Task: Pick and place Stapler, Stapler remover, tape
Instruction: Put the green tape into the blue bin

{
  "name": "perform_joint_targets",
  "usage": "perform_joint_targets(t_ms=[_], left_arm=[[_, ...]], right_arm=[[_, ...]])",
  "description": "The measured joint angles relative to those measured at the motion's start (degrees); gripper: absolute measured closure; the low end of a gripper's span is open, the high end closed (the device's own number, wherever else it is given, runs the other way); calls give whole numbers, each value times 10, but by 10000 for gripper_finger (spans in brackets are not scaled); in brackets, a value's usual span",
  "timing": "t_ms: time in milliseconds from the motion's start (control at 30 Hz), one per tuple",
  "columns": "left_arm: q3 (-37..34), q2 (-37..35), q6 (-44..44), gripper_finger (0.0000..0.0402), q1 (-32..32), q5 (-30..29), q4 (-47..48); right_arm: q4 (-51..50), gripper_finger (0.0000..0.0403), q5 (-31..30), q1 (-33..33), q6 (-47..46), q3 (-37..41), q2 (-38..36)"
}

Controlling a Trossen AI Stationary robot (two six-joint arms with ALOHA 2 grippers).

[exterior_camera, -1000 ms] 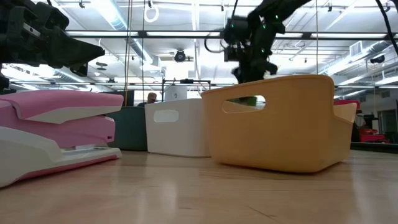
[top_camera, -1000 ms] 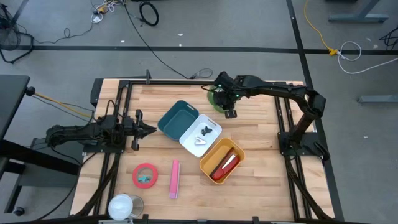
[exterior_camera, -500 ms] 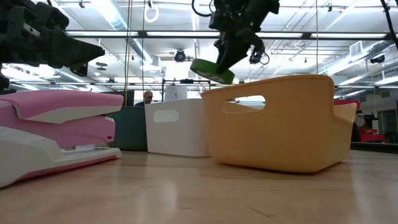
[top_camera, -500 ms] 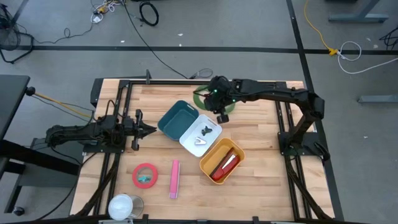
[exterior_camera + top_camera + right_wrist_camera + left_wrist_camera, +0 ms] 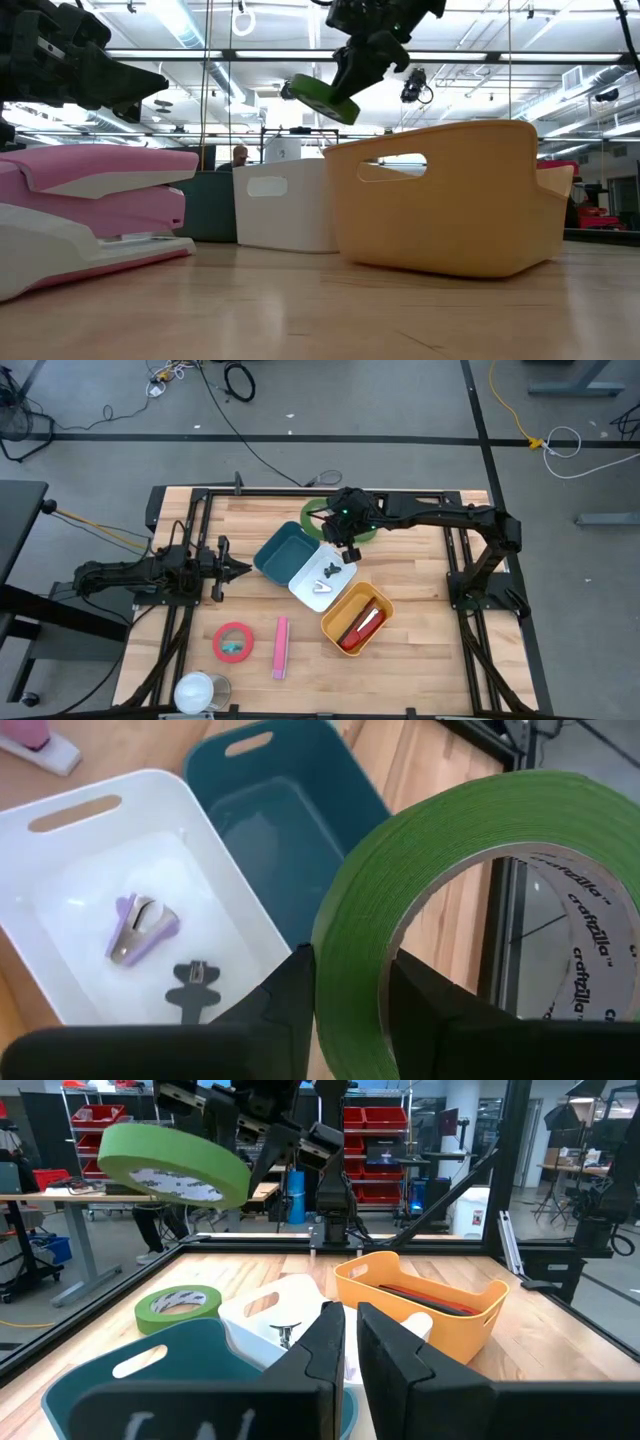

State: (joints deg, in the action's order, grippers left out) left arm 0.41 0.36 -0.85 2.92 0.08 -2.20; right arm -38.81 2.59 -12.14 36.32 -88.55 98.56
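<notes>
The right tool [image 5: 347, 530] is clamped on the rim of a green tape roll [image 5: 470, 910], holding it tilted in the air above the counter [image 5: 420, 610], near the far corner of the teal bin [image 5: 283, 552]. A second green roll [image 5: 178, 1306] lies flat on the counter behind that bin. The white bin [image 5: 322, 577] holds two staple removers, one purple [image 5: 143, 927] and one dark [image 5: 194, 983]. The orange bin [image 5: 357, 619] holds a red stapler [image 5: 360, 626]. A pink stapler [image 5: 281, 647] and a red tape roll [image 5: 233, 642] lie on the near counter. The left tool [image 5: 236, 568] waits at the left side, its fingers nearly shut with nothing between them.
</notes>
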Motion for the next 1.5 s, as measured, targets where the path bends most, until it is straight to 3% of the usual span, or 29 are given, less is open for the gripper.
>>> perform_joint_targets(t_ms=[500, 733, 1400, 1500], left_arm=[[0, 0, 0, 365, 0, 0, 1], [0, 0, 0, 365, 0, 0, 0], [0, 0, 0, 365, 0, 0, 0], [0, 0, 0, 365, 0, 0, 0]], right_arm=[[-20, 302, 0, 14, -13, -110, 18], [-5, 302, 34, 23, -14, -112, 24], [-6, 302, 38, 22, -24, -112, 28], [-6, 302, 79, 21, -25, -112, 28]])
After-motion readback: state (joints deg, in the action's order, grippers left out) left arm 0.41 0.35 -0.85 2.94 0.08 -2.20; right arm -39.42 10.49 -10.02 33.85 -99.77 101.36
